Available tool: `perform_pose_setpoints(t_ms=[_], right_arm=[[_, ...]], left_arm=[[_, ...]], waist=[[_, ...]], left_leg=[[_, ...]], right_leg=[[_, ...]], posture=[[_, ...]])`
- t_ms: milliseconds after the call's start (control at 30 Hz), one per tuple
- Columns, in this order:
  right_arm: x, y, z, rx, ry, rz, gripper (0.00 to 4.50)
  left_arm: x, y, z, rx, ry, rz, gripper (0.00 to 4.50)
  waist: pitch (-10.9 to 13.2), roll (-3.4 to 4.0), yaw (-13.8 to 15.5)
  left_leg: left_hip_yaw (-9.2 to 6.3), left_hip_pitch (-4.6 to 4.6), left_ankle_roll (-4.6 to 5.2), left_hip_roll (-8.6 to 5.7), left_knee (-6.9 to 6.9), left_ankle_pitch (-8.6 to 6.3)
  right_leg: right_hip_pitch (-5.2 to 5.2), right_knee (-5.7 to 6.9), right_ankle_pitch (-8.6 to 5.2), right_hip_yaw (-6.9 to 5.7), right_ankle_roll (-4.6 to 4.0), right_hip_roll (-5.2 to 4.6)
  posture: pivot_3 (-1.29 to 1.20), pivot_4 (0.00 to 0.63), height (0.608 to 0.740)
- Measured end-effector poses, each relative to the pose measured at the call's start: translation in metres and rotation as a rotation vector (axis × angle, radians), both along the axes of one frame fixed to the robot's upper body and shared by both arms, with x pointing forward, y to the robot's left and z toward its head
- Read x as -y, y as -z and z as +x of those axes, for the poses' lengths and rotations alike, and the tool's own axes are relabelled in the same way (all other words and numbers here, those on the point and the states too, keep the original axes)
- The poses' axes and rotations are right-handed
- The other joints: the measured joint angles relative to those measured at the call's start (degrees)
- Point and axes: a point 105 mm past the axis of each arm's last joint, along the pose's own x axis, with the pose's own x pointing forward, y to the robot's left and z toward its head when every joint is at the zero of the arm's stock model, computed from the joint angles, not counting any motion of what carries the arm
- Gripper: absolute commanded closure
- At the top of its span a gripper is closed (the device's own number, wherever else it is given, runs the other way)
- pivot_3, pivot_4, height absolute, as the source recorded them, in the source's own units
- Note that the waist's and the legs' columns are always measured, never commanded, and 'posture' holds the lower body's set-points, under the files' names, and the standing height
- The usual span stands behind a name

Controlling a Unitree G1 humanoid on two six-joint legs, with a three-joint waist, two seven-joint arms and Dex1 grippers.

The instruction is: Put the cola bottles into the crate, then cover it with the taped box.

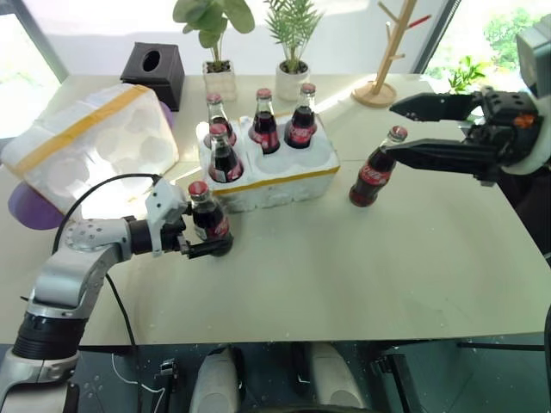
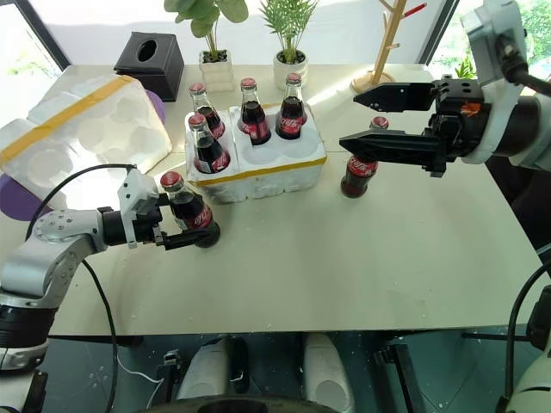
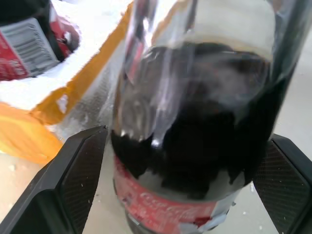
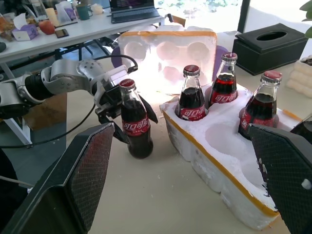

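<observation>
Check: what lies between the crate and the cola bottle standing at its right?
Only bare tabletop separates crate and cola bottle, seen in the left eye view.

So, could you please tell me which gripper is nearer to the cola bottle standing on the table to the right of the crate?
Right. The right gripper hovers open near that bottle, while the left gripper sits across the crate, around another bottle.

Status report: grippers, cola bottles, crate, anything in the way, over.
Left gripper jaws straddling a loose cola bottle, right gripper open. Four bottles in crate. Nothing blocking.
</observation>
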Motion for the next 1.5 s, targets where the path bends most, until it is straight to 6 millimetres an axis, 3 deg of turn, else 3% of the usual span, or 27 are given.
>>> perform_pose_setpoints(t_ms=[33,167,433,567,667,800,900,1000,1233,1300,1367,1500], right_arm=[[0.0,0.0,0.0,0.0,0.001,0.002,0.0],[0.0,0.0,0.002,0.001,0.01,0.009,0.0],[-0.003,0.003,0.001,0.001,0.006,0.034,0.0],[-0.003,0.004,0.001,0.001,0.016,0.043,0.0],[-0.001,0.004,0.0,0.007,0.029,0.048,0.0],[0.001,0.009,0.001,-0.002,0.053,0.048,0.0],[0.003,0.009,0.0,0.005,0.064,0.053,0.0],[0.004,0.011,0.0,0.0,0.073,0.055,0.0],[0.005,0.013,0.001,0.01,0.084,0.049,0.0],[0.004,0.013,0.001,0.015,0.083,0.052,0.0],[0.004,0.013,0.002,0.017,0.084,0.055,0.0],[0.003,0.014,0.002,0.018,0.081,0.059,0.0]], left_arm=[[0.001,0.0,-0.001,-0.008,0.006,-0.003,1.75],[0.016,-0.007,-0.012,-0.079,0.078,-0.062,1.75],[0.08,-0.085,0.011,0.109,0.116,-0.313,1.75],[0.114,-0.106,0.031,0.185,0.031,-0.364,1.75],[0.125,-0.104,0.05,0.215,-0.095,-0.34,1.75],[0.126,-0.099,0.067,0.212,-0.229,-0.334,1.75],[0.117,-0.103,0.078,0.245,-0.335,-0.299,1.75],[0.111,-0.092,0.087,0.224,-0.414,-0.25,1.75],[0.122,-0.078,0.089,0.139,-0.419,-0.207,1.75],[0.126,-0.072,0.091,0.097,-0.413,-0.194,0.69],[0.13,-0.073,0.093,0.065,-0.409,-0.199,0.08],[0.131,-0.082,0.099,0.035,-0.401,-0.211,0.08]], waist=[[0.0,0.0,0.0],[0.01,-0.01,0.09],[0.02,-0.03,1.43],[0.02,-0.04,1.42],[0.02,-0.03,1.05],[0.02,-0.04,0.87],[0.02,-0.03,0.87],[0.02,-0.03,1.12],[0.02,-0.04,1.25],[0.02,-0.04,1.31],[0.02,-0.04,1.32],[0.01,-0.03,1.21]], left_leg=[[0.0,0.0,0.0,0.0,0.0,0.0],[-0.01,-0.04,0.0,0.0,0.0,0.0],[-0.09,-0.05,0.0,-0.08,0.08,0.0],[-0.12,-0.04,0.01,-0.13,0.09,0.01],[-0.11,0.01,0.01,-0.13,0.05,0.01],[-0.16,0.0,0.01,-0.1,0.03,0.01],[-0.14,0.01,0.01,-0.12,0.04,0.01],[-0.14,0.0,0.01,-0.12,0.04,0.01],[-0.14,-0.01,0.01,-0.15,0.04,0.01],[-0.15,-0.01,0.01,-0.15,0.04,0.01],[-0.15,-0.01,0.01,-0.15,0.05,0.01],[-0.15,0.01,0.01,-0.16,0.04,0.01]], right_leg=[[0.0,0.0,0.0,0.0,0.0,0.0],[0.0,-0.02,0.0,0.0,0.0,-0.02],[0.1,-0.03,0.04,0.02,0.08,0.0],[0.13,-0.03,0.06,0.02,0.11,0.0],[0.11,-0.02,0.06,0.08,0.11,0.05],[0.08,0.01,0.06,0.07,0.1,0.08],[0.1,0.0,0.06,0.07,0.1,0.05],[0.1,0.0,0.06,0.06,0.11,0.04],[0.08,-0.01,0.06,0.06,0.11,0.03],[0.09,-0.01,0.06,0.05,0.11,0.03],[0.1,-0.01,0.06,0.05,0.11,0.02],[0.12,-0.01,0.06,0.05,0.11,0.03]], posture=[[0.0,0.15,0.74],[0.0,0.15,0.74],[0.0,0.15,0.74],[0.0,0.15,0.74],[0.0,0.15,0.74],[0.0,0.15,0.74],[0.0,0.15,0.74],[0.0,0.15,0.74],[0.0,0.15,0.74],[0.0,0.15,0.74],[0.0,0.15,0.74],[0.0,0.15,0.74]])
